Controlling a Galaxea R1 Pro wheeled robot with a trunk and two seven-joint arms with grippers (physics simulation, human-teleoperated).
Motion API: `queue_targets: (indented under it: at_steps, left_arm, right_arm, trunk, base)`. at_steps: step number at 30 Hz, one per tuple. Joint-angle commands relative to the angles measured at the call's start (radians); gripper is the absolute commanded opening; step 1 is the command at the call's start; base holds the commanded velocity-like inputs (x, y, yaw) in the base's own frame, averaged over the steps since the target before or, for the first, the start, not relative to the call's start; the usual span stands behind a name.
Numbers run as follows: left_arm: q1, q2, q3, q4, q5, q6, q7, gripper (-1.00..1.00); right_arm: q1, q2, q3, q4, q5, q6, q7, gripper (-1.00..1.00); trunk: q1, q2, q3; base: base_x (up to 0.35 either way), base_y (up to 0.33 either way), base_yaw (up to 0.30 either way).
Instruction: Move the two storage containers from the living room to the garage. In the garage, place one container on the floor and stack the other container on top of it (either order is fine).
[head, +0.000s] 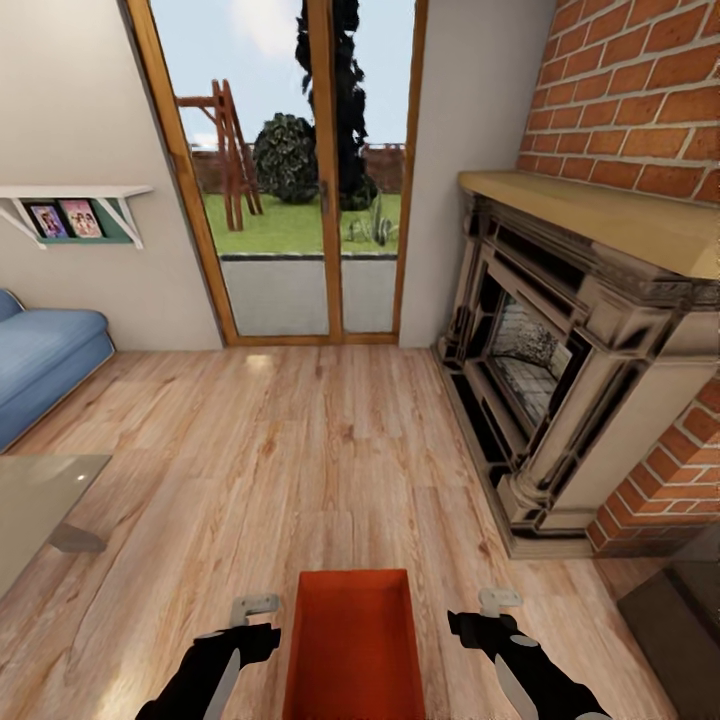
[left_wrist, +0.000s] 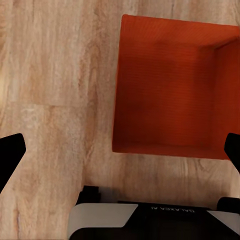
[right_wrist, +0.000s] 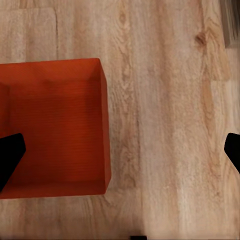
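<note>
Currently one storage container (head: 352, 640) sits on wood plank floor (head: 300, 450) of living room, directly ahead, between my two grippers. My left gripper (head: 252, 608) beside its left wall, jaws spread, holding nothing. My right gripper (head: 498, 602) beside its right wall, jaws likewise spread, empty. Contact with walls: probably none, view unclear. Fireplace (head: 560, 380) at right; blue sofa (head: 40, 355) at left.

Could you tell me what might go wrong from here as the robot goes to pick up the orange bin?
Both pincers, left and right, hang open beside the storage container, not touching it, so uneven squeezing might skew or tip it. The walls look smooth and slightly tapered, so it could slip during lifting. The fireplace stands close on the right, and the glass coffee table on the left, so turning may clip either.
</note>
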Motion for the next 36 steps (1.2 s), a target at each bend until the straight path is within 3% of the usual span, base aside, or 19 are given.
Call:
queue_targets:
  at_steps: [1, 16, 36]
  left_arm:
    - [0.000, -0.001, 0.003, -0.002, -0.003, 0.006, 0.000, 1.00]
    - [0.000, 0.000, 0.003, -0.002, -0.003, 0.007, -0.001, 1.00]
    - [0.000, 0.000, 0.003, -0.002, -0.003, 0.007, -0.002, 1.00]
  right_arm:
    - [0.000, -0.001, 0.007, -0.002, -0.010, 0.005, -0.001, 1.00]
    - [0.000, 0.000, 0.008, -0.002, -0.010, 0.003, -0.003, 1.00]
    - [0.000, 0.000, 0.009, -0.002, -0.009, 0.003, -0.002, 1.00]
  trunk:
    - [0.001, -0.002, -0.004]
    - [0.001, -0.002, -0.010]
    - [0.001, -0.002, -0.041]
  base:
    - [0.000, 0.000, -0.056]
    - [0.000, 0.000, -0.007]
    - [0.000, 0.000, 0.000]
